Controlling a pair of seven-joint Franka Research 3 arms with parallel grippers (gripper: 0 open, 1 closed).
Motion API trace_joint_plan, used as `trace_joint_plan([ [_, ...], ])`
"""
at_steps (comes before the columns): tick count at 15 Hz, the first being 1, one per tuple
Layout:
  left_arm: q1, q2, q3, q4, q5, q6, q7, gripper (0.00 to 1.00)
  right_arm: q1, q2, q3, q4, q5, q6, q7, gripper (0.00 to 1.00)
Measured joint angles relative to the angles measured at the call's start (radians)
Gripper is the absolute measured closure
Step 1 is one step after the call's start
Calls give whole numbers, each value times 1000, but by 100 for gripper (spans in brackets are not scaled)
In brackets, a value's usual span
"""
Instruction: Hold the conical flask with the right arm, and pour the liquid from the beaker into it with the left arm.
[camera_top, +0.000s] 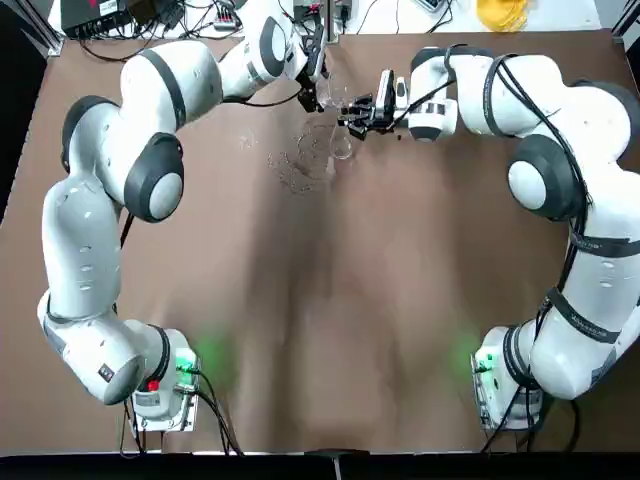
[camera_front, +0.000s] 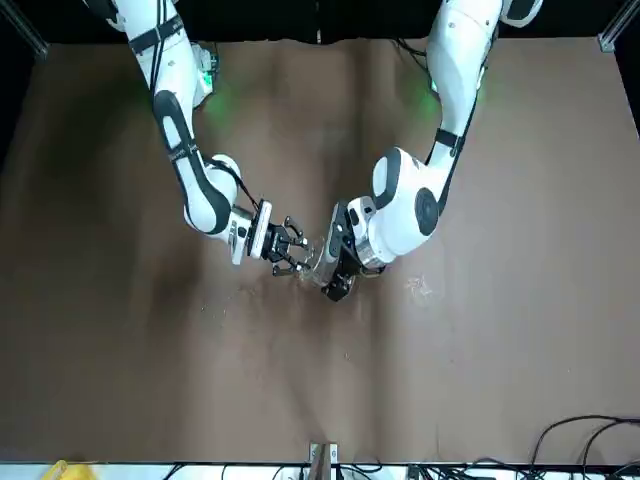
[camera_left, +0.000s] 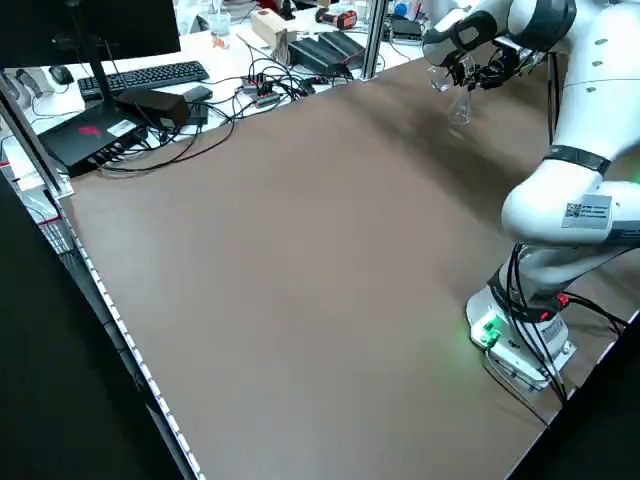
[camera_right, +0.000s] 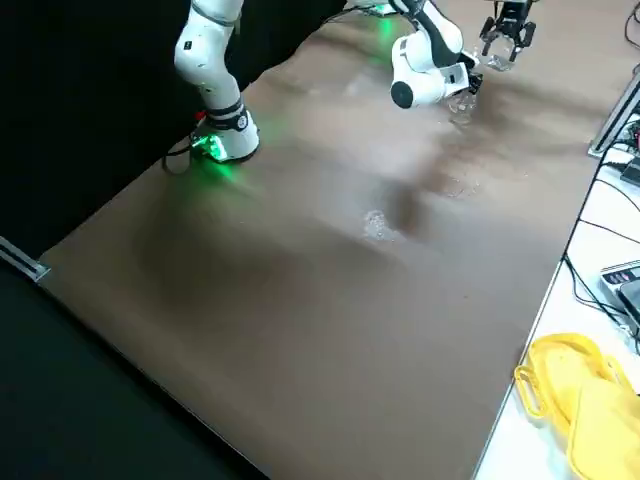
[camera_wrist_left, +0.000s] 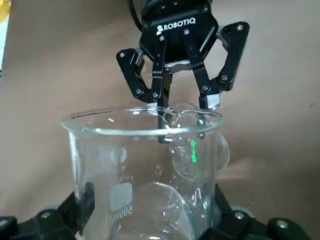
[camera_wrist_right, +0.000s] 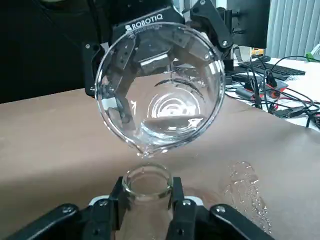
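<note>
Table (camera_top: 330, 330): a brown surface that fills most of the top view; both arm bases stand at its lower edge, each with a green light.
Background: in the left side view, upper left, a keyboard (camera_left: 143, 76), a monitor foot and many black cables lie on a white desk beyond the table. In the right side view, lower right, there is a yellow plastic thing (camera_right: 580, 400).
Left arm (camera_top: 110, 190): white and grey, with black cables, at the left of the top view; it bends up and reaches to the upper middle of the frame.
Left gripper (camera_front: 338, 262): in the front view it is a little right of centre. Its fingers are closed around the wall of the beaker, one on each side.
Beaker (camera_wrist_right: 160, 90): clear glass, held tilted in the air, its spout pointing down just above the flask mouth. A little clear liquid lies in its lower side.
Right arm (camera_top: 560, 170): white with black cables, at the right of the top view, reaching left to the upper middle.
Right gripper (camera_top: 362, 112): its fingers are closed on the neck of the flask, seen at the bottom centre of the right wrist view.
Conical flask (camera_wrist_right: 147, 182): clear glass, upright, mouth open directly under the beaker spout, not touching it.
Spill (camera_wrist_right: 245, 187): clear drops on the table beside the flask, at the lower right of the right wrist view.
</note>
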Motion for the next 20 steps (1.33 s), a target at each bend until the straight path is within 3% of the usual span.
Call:
trace_joint_plan([
  [4,-17,-2,15,0,25,0,-1,2,7,0,0,0,0,7,0,61],
  [13,-152,-11,178,0,28,0,-3,2,14,0,0,0,0,13,0,61],
  [20,-223,-11,254,-2,29,0,-33,2,28,0,0,0,25,14,0,61],
])
